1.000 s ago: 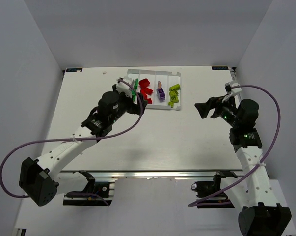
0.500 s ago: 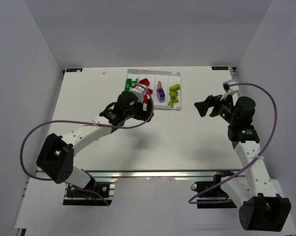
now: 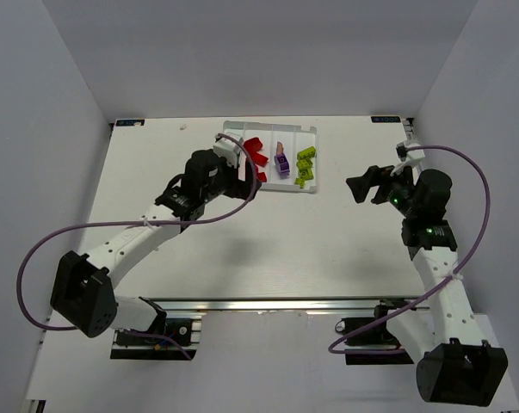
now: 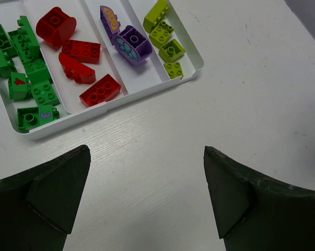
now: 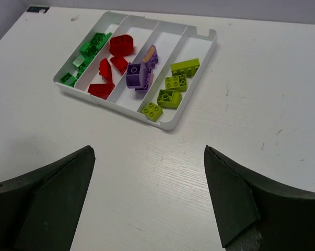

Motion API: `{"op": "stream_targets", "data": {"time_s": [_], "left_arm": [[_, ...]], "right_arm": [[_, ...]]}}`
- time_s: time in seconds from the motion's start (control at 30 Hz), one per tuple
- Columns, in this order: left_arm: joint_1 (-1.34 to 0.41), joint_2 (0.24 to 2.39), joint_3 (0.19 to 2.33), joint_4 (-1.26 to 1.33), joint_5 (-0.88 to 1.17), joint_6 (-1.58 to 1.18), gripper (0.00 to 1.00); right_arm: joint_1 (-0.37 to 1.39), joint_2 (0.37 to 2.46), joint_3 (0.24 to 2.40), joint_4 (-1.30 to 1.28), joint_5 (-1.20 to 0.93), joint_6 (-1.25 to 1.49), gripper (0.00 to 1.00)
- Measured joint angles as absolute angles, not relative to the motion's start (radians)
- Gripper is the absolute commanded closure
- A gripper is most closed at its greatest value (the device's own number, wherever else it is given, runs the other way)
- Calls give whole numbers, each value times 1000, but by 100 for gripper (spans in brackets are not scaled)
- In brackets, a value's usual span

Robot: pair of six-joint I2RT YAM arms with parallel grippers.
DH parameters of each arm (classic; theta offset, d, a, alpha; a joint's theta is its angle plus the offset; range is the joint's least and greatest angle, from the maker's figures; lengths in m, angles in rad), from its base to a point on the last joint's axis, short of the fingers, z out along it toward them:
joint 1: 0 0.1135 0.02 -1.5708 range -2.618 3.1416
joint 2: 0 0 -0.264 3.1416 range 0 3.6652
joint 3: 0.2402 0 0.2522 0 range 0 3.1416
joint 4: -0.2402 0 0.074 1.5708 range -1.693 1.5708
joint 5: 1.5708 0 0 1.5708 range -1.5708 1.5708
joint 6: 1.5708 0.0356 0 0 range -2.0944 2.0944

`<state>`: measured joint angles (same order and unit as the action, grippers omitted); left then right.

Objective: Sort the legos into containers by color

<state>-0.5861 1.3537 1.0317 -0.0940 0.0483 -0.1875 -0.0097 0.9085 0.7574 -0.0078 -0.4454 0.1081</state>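
Both of my pincers stand wide open and hold nothing. My left pincer [image 4: 147, 154] hangs over the bare desk [image 4: 256, 110], just off the near edge of the white tray [image 4: 120, 100]. My right pincer [image 5: 149, 151] hangs further out to the right, well apart from the tray, with its tips turned toward it.

The bricks all lie inside the tray, one colour to each of the four narrow compartments. Seen from my left wrist, the green bricks [image 4: 26, 68] crowd the leftmost compartment. The red bricks [image 4: 76, 57] fill the next one: four of them, one with a rounded top. The purple bricks [image 4: 128, 39] share the third compartment, two pieces touching each other near its middle. The yellow-green bricks [image 4: 165, 36] sit in the rightmost compartment, four in a loose row along it.

I see no brick lying on the desk outside the tray in any view.
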Motion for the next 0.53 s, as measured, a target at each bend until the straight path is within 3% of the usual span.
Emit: {"op": "stream_targets", "data": {"time_s": [0.23,0.53], "left_arm": [[-543,1338,1027,-83,89,-192,2],[-539,1270,1013,-48,90,-172,2]], "right_arm": [[-38,806,754,28,-446,144,11],[-39,848,743,32,-516,175,10]]}}
